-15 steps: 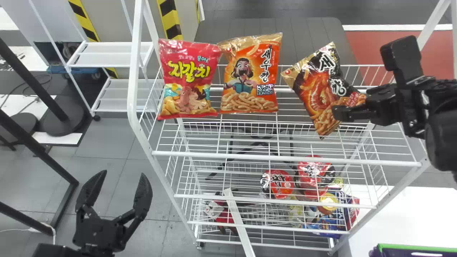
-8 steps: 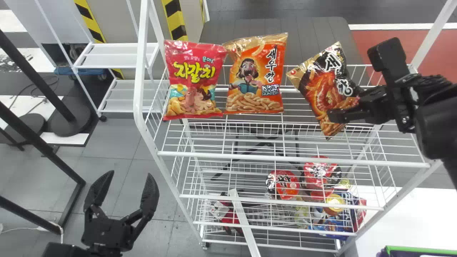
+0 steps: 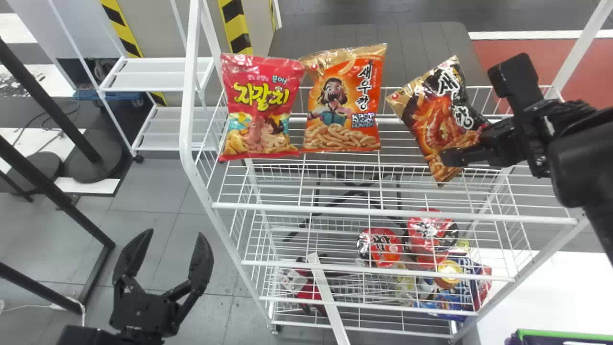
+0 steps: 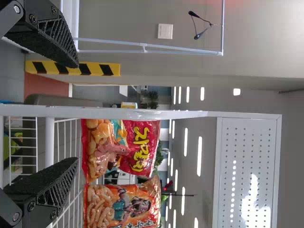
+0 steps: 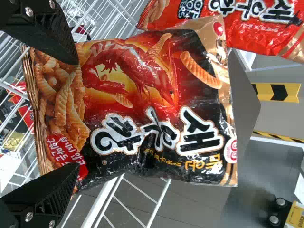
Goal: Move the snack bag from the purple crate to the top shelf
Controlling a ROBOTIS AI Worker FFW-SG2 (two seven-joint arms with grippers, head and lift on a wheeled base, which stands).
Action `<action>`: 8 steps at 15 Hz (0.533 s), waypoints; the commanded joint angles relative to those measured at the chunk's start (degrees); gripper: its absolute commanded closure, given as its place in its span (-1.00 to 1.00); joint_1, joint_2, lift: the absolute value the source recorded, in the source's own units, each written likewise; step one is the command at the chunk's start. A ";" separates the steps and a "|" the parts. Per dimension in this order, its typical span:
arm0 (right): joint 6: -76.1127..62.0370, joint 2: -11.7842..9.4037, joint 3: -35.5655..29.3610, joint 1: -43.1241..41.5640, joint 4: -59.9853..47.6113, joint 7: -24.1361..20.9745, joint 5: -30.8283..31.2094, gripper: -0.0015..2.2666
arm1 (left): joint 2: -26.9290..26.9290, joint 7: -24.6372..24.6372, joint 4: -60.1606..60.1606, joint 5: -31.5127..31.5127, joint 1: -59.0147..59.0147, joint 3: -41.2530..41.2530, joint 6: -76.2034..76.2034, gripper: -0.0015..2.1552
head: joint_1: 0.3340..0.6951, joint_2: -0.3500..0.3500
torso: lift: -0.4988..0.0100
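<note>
Right fingers [image 5: 45, 194]: spread at the tilted snack bag [image 5: 142, 85]
Left fingers [image 3: 200, 261]: spread
Top shelf [image 3: 383, 212]: I needed a straight, snag-free retreat

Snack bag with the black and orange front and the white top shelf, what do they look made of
The snack bag looks like thin, glossy plastic film, possibly foil-lined, since it creases and catches highlights. The top shelf looks like metal wire and tubing, judging by its thin rods; the white finish could be paint or plastic coating.
</note>
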 commanded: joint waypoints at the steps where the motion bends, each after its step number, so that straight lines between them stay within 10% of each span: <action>1: -0.20 0.07 0.01 -0.61 1.61 -0.08 -0.02 -0.78 | 0.00 0.00 0.00 0.00 0.00 0.00 -0.11 -0.88 | 1.00 0.28 | 0.96; 4: -1.78 0.33 -0.25 -1.14 2.76 -0.51 -0.37 -0.32 | 0.00 0.00 0.00 0.00 0.00 0.09 -0.11 -0.88 | 1.00 0.27 | 0.96; 8: -3.37 0.51 -1.75 -0.26 2.67 -2.45 -1.87 0.99 | 0.00 0.09 0.00 0.00 0.00 0.09 0.07 -0.88 | 1.00 0.27 | 0.96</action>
